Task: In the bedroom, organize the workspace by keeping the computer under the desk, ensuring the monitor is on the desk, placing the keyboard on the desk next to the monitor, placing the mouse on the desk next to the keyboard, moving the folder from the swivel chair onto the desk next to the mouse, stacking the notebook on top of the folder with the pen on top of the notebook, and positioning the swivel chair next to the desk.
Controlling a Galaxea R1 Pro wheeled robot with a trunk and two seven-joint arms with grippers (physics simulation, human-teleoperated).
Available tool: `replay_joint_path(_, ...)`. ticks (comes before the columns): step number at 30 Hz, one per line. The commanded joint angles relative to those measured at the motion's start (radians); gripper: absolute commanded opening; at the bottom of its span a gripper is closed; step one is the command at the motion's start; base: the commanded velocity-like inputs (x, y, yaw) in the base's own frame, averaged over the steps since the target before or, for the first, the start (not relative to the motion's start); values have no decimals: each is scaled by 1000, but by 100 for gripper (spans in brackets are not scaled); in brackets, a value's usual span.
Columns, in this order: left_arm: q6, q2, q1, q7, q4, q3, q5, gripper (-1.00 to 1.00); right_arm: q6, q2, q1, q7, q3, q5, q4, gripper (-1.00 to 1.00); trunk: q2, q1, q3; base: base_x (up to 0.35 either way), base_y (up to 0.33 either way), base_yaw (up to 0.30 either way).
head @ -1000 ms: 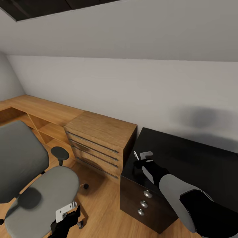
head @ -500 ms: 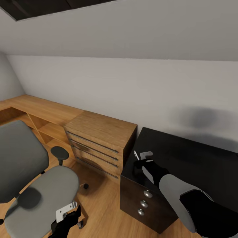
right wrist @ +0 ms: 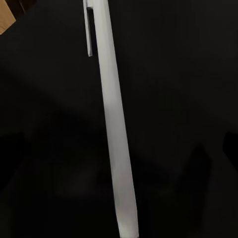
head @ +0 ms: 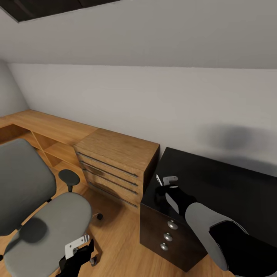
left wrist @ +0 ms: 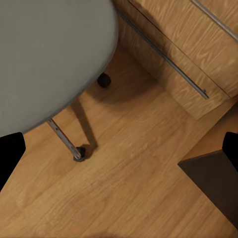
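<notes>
A thin white pen (head: pixel 158 180) sticks up from my right gripper (head: pixel 163 189), which is open around it above the front left corner of a black cabinet (head: pixel 219 184). In the right wrist view the pen (right wrist: pixel 111 124) and its clip run along a black surface. The grey swivel chair (head: pixel 50 219) stands at the lower left with a bare seat (left wrist: pixel 49 54). My left gripper (head: pixel 79 254) hangs low beside the chair's seat edge; it (left wrist: pixel 119 148) is open over the wood floor, holding nothing.
A wooden drawer unit (head: pixel 115 161) stands between the chair and the black cabinet, joined to a long wooden counter (head: pixel 50 127) with open shelves along the wall. The chair's castors (left wrist: pixel 79 153) rest on the floor near the drawers (left wrist: pixel 188 49). The ceiling slopes low overhead.
The whole view has shifted very slightly. Both grippers and the pen hold the same pose.
</notes>
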Motion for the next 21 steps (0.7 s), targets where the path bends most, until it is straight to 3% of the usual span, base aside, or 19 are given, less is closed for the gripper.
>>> replay_joint_path(1,4,1,0,7,-2,-2,4,100,9,-1,0,-8,12,-5,0,100,-8,4,-4,0,0,0)
replay_joint_path(10,4,2,0,7,-2,-1,3,100,9,-1,0,-8,12,-5,0,100,-15,8,-7,0,0,0)
replay_joint_path(11,4,2,0,7,-2,-1,3,100,9,-1,0,-8,12,-5,0,-100,-15,8,-7,0,0,0)
replay_joint_path(21,4,2,0,7,-2,0,3,100,8,-1,1,-9,12,-5,0,-100,-15,8,-7,0,0,0)
